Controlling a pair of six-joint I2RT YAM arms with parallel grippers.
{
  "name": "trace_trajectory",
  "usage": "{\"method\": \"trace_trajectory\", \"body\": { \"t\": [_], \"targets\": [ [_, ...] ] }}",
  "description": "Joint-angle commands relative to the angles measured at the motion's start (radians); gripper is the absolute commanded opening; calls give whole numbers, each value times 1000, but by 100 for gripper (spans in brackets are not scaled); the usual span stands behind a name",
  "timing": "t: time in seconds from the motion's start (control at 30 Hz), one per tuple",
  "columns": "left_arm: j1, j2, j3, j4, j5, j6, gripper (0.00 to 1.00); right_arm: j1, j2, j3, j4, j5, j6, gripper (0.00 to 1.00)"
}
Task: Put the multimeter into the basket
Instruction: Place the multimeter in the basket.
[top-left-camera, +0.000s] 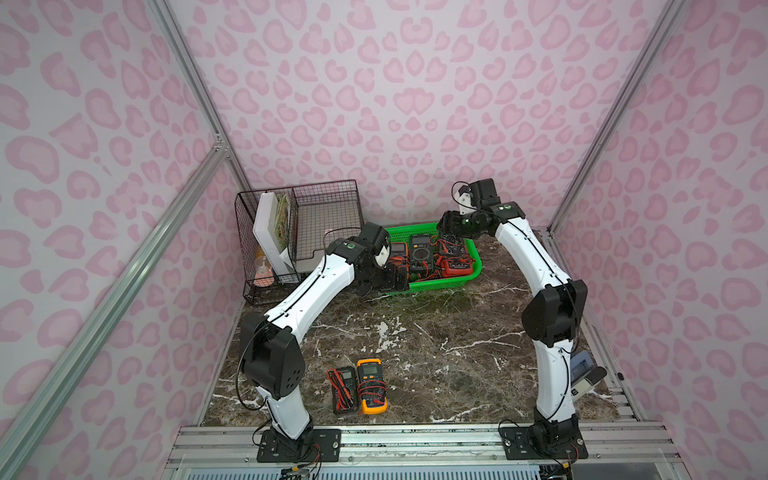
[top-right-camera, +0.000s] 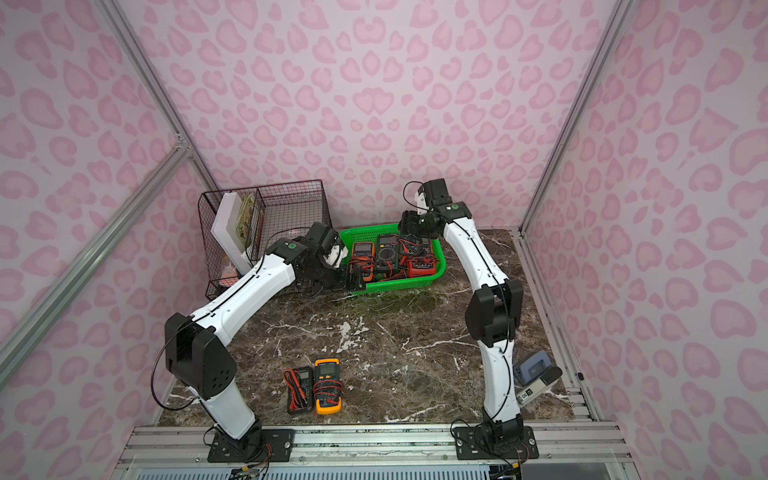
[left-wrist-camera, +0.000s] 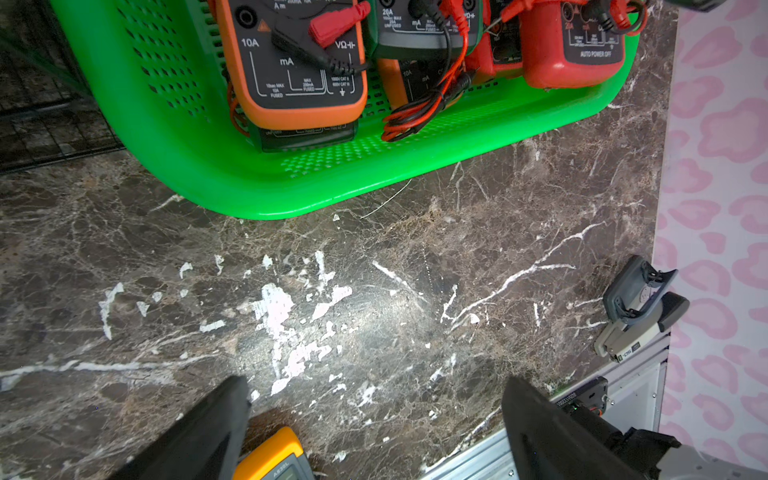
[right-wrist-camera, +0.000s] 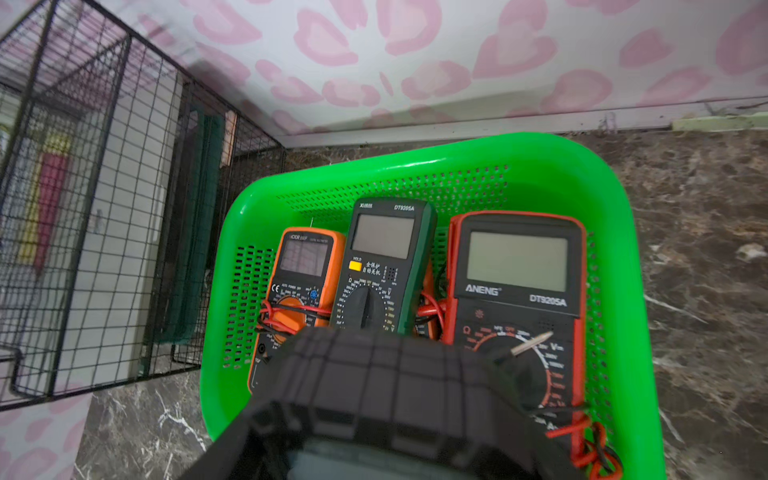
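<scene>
1. The marble tabletop (top-left-camera: 436, 332) fills only the lower middle of both top views. Only they show both arms whole.
2. The black wire rack (top-left-camera: 328, 212) stands at 10 o'clock. The right wrist view shows it just beside the basket.
3. The green basket (top-left-camera: 444, 283) sits at 12 o'clock, near the back wall.
4. The left fingers (left-wrist-camera: 199, 440) are released and spread wide over bare marble, off the basket's 7 o'clock corner, grasping nothing. The left wrist view shows that gap, but the top views do not.
5. The right fingers (top-left-camera: 448, 227) hang over the basket's 1 o'clock end, part open. In the right wrist view a dark, blurred block covers them, so I cannot tell whether anything is held.
6. In the basket, an orange multimeter (right-wrist-camera: 305, 274), a green multimeter (right-wrist-camera: 386, 257) and a red multimeter (right-wrist-camera: 519, 274) lie side by side, faces up. Only the left wrist view shows another case under the orange one.
7. A yellow multimeter (top-left-camera: 371, 386) and a black multimeter (top-left-camera: 345, 388) lie side by side at 6 o'clock, well apart from the basket.
8. A grey device (top-left-camera: 584, 374) sits at 4 o'clock.
</scene>
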Motion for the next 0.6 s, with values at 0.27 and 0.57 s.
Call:
{"method": "trace_trajectory", "body": {
  "t": [0.27,0.57],
  "targets": [
    [1,-17,-24,-17,-13,-13,98,61,103,39,-7,79,-77,54],
    [0,-57,-75,-5,-14,-35,98,60,172,103,-17,136,-68,81]
  ]
}}
